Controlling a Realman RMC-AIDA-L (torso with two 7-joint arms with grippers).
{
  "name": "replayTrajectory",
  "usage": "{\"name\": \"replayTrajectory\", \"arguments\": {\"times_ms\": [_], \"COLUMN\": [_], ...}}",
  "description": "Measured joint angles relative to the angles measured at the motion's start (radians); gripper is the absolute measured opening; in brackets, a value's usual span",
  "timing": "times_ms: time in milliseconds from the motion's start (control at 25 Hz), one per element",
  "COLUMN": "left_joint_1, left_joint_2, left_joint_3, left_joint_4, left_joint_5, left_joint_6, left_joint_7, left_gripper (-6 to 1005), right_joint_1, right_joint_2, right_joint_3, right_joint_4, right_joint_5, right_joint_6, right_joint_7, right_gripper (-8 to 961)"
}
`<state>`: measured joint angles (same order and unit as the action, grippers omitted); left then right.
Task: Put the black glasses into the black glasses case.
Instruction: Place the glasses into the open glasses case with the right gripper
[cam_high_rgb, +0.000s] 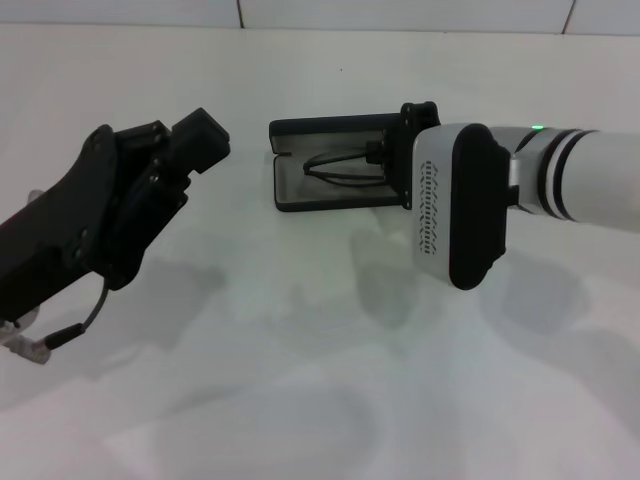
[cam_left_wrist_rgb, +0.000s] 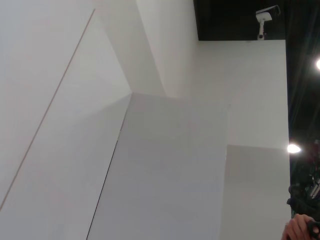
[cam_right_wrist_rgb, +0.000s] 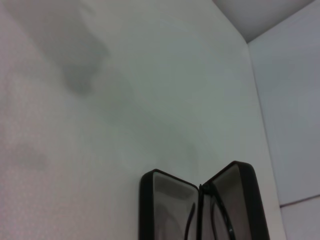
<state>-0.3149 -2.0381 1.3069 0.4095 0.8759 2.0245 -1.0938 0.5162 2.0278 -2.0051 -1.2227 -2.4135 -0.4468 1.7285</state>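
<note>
Count, all views:

- Case (cam_high_rgb: 330, 165): one, black, lying open on the counter (cam_high_rgb: 300, 400); two halves showing, grey lining in both. Also seen from the right wrist (cam_right_wrist_rgb: 200, 205).
- Glasses (cam_high_rgb: 340, 168): one pair, black, inside the open case; also in the right wrist view (cam_right_wrist_rgb: 220, 215).
- Arms: two. Left tool (cam_high_rgb: 190, 145), one; right tool (cam_high_rgb: 385, 150), one, over the case.
- Counter: one, white.

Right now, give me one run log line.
black glasses: inside open black glasses case | right gripper: over case | left gripper: raised, away
</note>
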Motion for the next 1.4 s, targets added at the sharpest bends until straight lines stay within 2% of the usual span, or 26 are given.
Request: {"name": "replayTrajectory", "arguments": {"times_ms": [320,760,1400], "left_joint_1": [0.0,0.001,-0.001], "left_joint_2": [-0.005,-0.01,-0.011], "left_joint_3": [0.0,0.0,0.004], "left_joint_4": [0.0,0.0,-0.009], "left_joint_5": [0.005,0.008,0.009], "left_joint_6": [0.0,0.0,0.0], "left_joint_7": [0.0,0.0,0.004], "left_gripper": [47,48,48], "right_joint_1": [0.015,0.024,0.044], "right_joint_2": [0.0,0.0,0.0], "right_joint_3": [-0.07,-0.114,-0.125], "right_joint_4": [0.085,0.148,0.188], "right_joint_5": [0.007,0.012,0.039], "right_joint_6": [0.136,0.248,0.275], "right_joint_7": [0.0,0.0,0.002], "right_gripper": [72,74,76]}}
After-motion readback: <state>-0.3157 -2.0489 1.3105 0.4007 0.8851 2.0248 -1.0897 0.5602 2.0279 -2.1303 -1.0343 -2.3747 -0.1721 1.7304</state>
